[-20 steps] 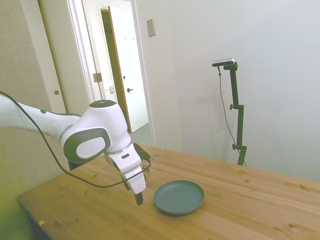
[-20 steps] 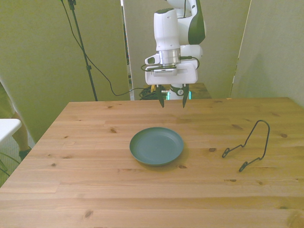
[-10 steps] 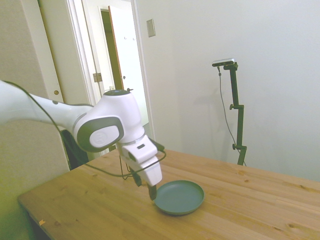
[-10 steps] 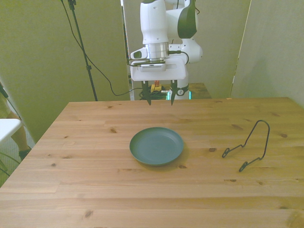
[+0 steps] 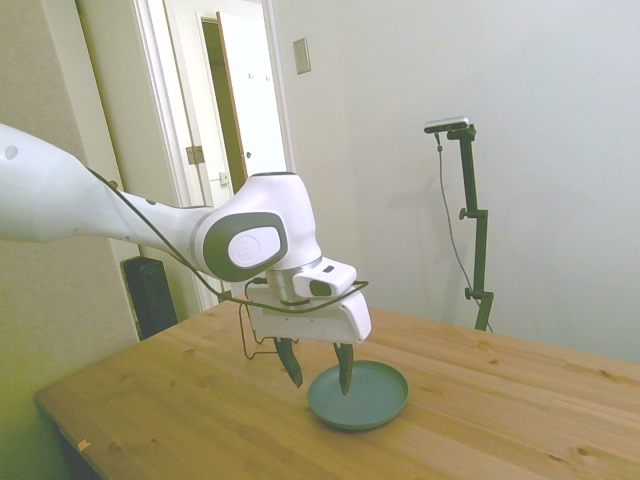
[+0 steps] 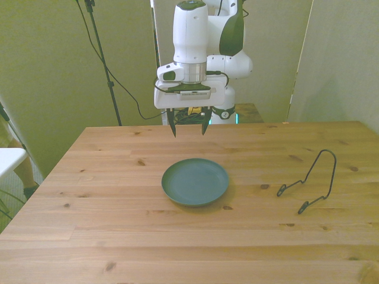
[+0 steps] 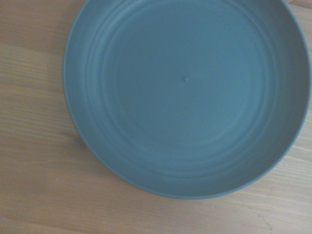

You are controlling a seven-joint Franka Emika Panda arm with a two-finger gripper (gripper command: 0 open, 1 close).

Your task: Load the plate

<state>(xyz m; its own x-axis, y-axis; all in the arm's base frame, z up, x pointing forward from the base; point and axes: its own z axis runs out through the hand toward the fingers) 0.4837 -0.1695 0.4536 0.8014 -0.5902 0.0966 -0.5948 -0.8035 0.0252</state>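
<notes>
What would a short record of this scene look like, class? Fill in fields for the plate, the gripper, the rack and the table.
plate: teal plate lying flat on the table, nothing on it; fills most of the wrist view
gripper: the gripper is open, fingers pointing down, above the table and not touching the plate
rack: thin black wire rack standing toward the front view's right, apart from the plate
table: wooden table
task state: plate not yet picked up
</notes>
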